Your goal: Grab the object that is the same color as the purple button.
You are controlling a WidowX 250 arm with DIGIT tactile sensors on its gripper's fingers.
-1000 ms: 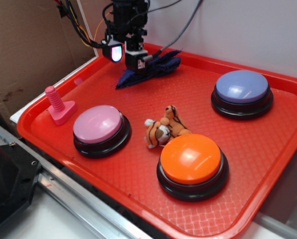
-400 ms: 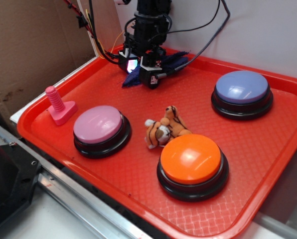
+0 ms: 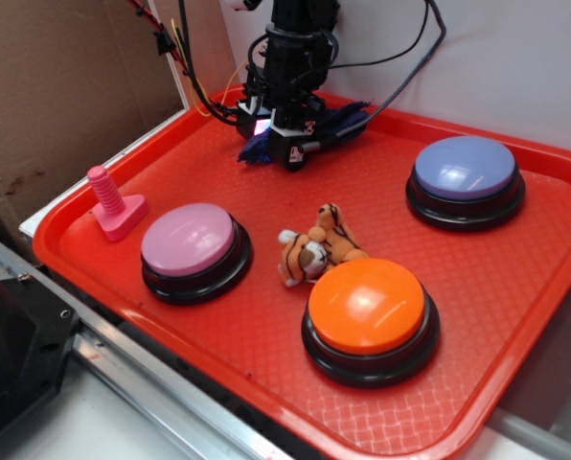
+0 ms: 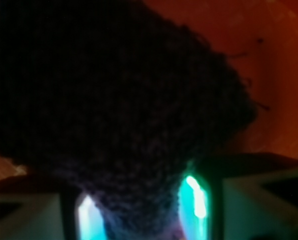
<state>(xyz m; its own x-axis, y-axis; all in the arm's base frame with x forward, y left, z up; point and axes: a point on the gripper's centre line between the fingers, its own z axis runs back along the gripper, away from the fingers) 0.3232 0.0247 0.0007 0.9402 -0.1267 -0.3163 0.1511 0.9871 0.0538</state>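
The cloth [image 3: 348, 122] lies at the tray's [image 3: 65, 240] far edge, well apart from the purple button [image 3: 465, 168]. The gripper [image 3: 278, 146] has come down onto it since a second ago; the wrist view shows the jaws set narrowly around the cloth [image 4: 124, 115], so the grab looks nearly made.

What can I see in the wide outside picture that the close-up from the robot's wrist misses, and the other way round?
Only the exterior view shows the lavender-purple dome button, the pink-topped button, the orange-topped button, the striped tiger plush and the pink plastic bolt. The wrist view shows more clearly the glowing fingers flanking the cloth. Both show the dark navy fuzzy cloth on the red plastic tray.
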